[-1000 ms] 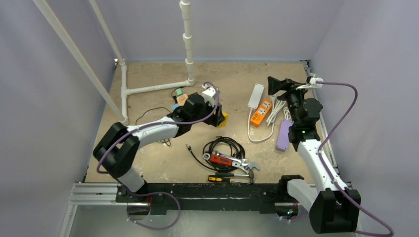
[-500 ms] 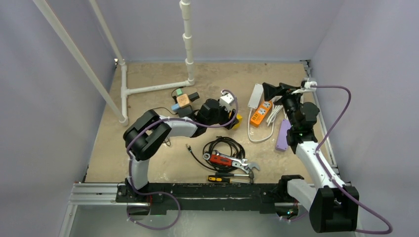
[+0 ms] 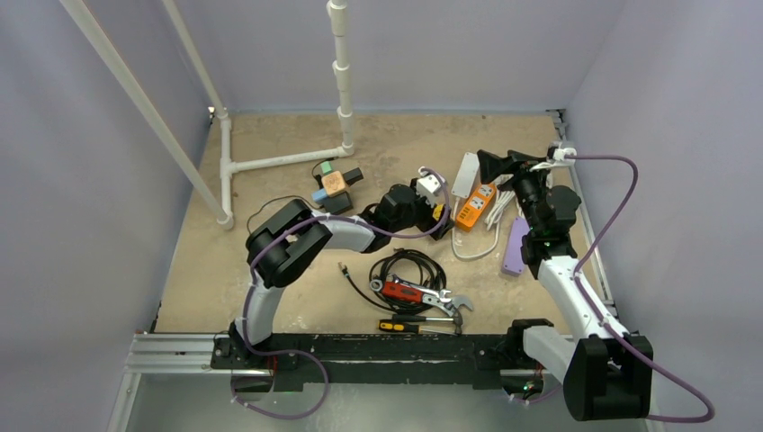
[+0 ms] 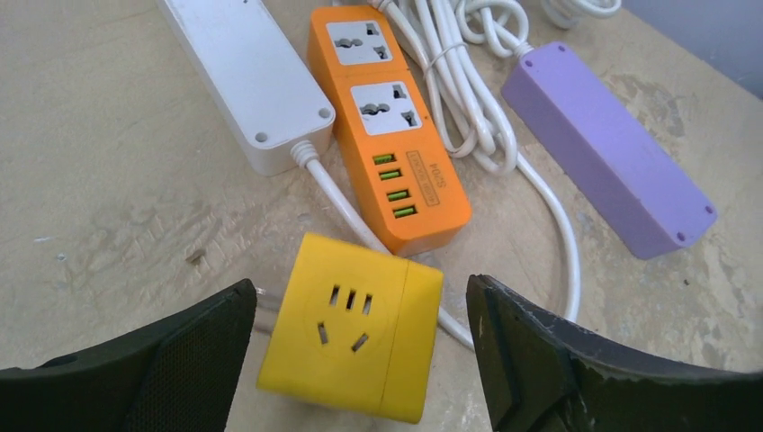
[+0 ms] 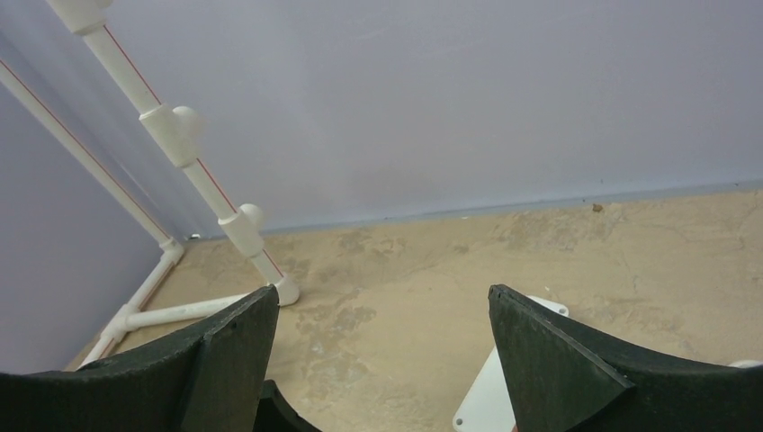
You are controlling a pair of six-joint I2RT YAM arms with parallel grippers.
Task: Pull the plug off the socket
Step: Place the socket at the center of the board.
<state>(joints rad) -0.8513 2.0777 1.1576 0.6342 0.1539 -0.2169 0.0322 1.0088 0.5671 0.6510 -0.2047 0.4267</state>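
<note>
- Target: yellow cube socket [image 4: 351, 328] resting on the table [image 4: 108, 207], squarely between the left jaws, slotted face turned up toward the wrist camera. No plug seen in that face; other sides hidden.
- Left jaws: spread, one on each side of the cube, clear of it, pinching nothing.
- Right jaws: spread and empty, held high, aimed at the far wall; farther from the cube than the left.
- Axis: cube about equal-sided, turned slightly off the jaws' line; probably best gripped across its flat sides.
- Crowding: white cord [image 4: 342, 202] just behind the cube, orange power strip [image 4: 387, 126] close beyond, white strip [image 4: 243, 72] and purple strip [image 4: 612, 171] farther; bare table to the left.
</note>
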